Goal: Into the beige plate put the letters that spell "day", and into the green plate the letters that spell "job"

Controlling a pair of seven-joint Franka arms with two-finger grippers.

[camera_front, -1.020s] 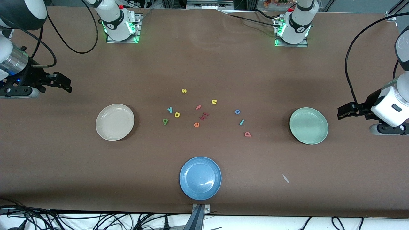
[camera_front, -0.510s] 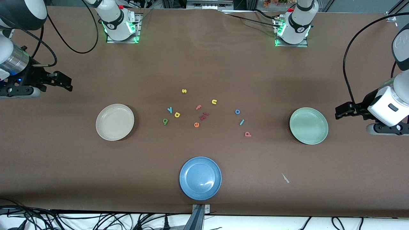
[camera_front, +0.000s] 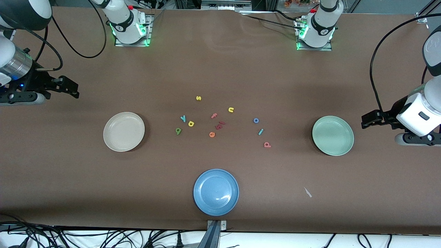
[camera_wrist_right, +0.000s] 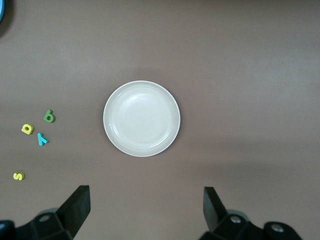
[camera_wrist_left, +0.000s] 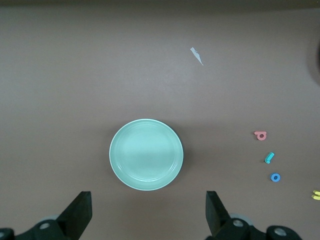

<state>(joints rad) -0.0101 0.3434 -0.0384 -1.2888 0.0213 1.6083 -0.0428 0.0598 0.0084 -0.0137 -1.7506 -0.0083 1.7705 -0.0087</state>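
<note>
The beige plate (camera_front: pixel 124 131) (camera_wrist_right: pixel 141 118) lies toward the right arm's end of the table and holds nothing. The green plate (camera_front: pixel 332 135) (camera_wrist_left: pixel 146 154) lies toward the left arm's end, also bare. Between them lie the dark green "d" (camera_front: pixel 178 131), yellow "a" (camera_front: pixel 191 123) and teal "y" (camera_front: pixel 183 118), closer to the beige plate. The blue "o" (camera_front: pixel 256 120), teal "j" (camera_front: pixel 260 131) and salmon "b" (camera_front: pixel 267 145) are closer to the green plate. My right gripper (camera_front: pixel 72 90) (camera_wrist_right: pixel 145 212) hangs open over bare table beside the beige plate. My left gripper (camera_front: pixel 367 121) (camera_wrist_left: pixel 148 215) hangs open beside the green plate.
A blue plate (camera_front: pixel 216 192) sits near the table's front edge. Other letters lie in the middle: yellow "s" (camera_front: pixel 198 98), yellow "n" (camera_front: pixel 231 110), salmon "f" (camera_front: pixel 214 115), orange "e" (camera_front: pixel 212 134) and a dark red piece (camera_front: pixel 220 125). A pale scrap (camera_front: pixel 307 192) lies nearer the camera than the green plate.
The left arm has shifted a little toward the green plate, and the right gripper has crept slightly toward the table's middle. No letter or plate has moved.
</note>
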